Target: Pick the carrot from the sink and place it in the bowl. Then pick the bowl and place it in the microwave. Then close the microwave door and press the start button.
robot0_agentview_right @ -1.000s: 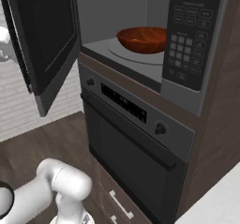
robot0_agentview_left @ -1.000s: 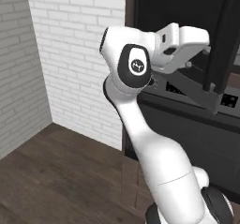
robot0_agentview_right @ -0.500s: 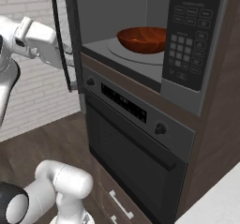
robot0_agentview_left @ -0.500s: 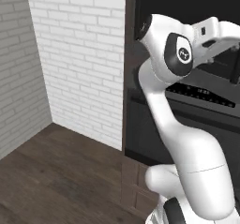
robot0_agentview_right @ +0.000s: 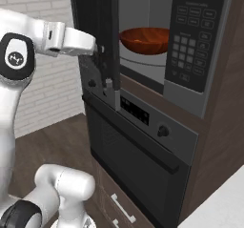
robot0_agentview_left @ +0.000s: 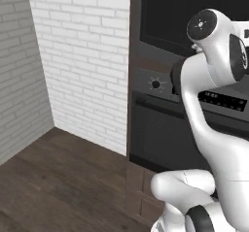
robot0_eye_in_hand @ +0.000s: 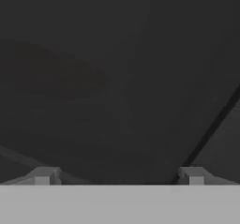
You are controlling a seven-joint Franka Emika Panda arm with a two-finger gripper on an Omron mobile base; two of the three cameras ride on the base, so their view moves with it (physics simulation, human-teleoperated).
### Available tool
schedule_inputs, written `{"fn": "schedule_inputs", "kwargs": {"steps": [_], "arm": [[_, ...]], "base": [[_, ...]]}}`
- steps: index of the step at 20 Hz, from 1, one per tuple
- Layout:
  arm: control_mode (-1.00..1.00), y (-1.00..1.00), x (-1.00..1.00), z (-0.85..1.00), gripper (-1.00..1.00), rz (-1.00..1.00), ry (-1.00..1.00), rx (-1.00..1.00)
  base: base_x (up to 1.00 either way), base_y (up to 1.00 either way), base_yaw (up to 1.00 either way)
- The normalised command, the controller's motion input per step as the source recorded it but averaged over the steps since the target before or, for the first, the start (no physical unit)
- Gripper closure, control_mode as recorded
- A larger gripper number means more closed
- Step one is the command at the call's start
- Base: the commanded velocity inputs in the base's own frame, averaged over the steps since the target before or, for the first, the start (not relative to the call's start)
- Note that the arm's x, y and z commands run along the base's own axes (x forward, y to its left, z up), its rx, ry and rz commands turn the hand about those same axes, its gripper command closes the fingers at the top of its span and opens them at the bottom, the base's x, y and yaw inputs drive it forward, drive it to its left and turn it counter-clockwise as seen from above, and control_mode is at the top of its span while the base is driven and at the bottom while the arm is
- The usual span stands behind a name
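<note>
The microwave [robot0_agentview_right: 187, 86] holds the reddish-brown bowl [robot0_agentview_right: 146, 39] on its turntable. The microwave door [robot0_agentview_right: 98, 22] stands about half shut, seen nearly edge-on in the right base view and as a dark panel [robot0_agentview_left: 180, 12] in the left base view. My gripper [robot0_agentview_right: 101, 50] presses against the door's outer face. In the hand view the gripper [robot0_eye_in_hand: 118, 176] is open, its fingertips [robot0_eye_in_hand: 44, 175] wide apart with nothing between them, and the dark door glass lies close ahead. The carrot is hidden and the sink is out of view.
The microwave's keypad [robot0_agentview_right: 190, 36] is to the right of the cavity. Below is a dark oven [robot0_agentview_right: 138, 150] with a handle bar and a knob [robot0_agentview_left: 155, 84]. A white brick wall [robot0_agentview_left: 82, 56] and wood floor [robot0_agentview_left: 58, 177] lie to the left.
My arm has swung toward the microwave, pushing the door from wide open to about half shut. The bowl has not moved.
</note>
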Motion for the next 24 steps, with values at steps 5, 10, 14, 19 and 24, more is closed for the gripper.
{"fn": "schedule_inputs", "kwargs": {"steps": [5, 10, 14, 19, 24], "arm": [[-1.0, -0.33, 0.68, 0.0, -1.0, 0.22, -0.18, 0.11], [-1.0, -0.24, 0.6, 0.0, -1.0, 0.16, -0.14, 0.07], [-1.0, -0.11, 0.59, 0.0, -1.0, 0.08, -0.17, 0.01], [-1.0, -0.27, 0.47, 0.0, -1.0, 0.06, -0.21, 0.02], [-1.0, -0.18, 0.33, -0.05, -1.0, 0.06, -0.19, 0.01]], "base": [[0.0, 0.0, 0.0], [0.0, 0.0, 0.0], [0.0, 0.0, 0.0], [0.0, 0.0, 0.0], [0.0, 0.0, 0.0]]}}
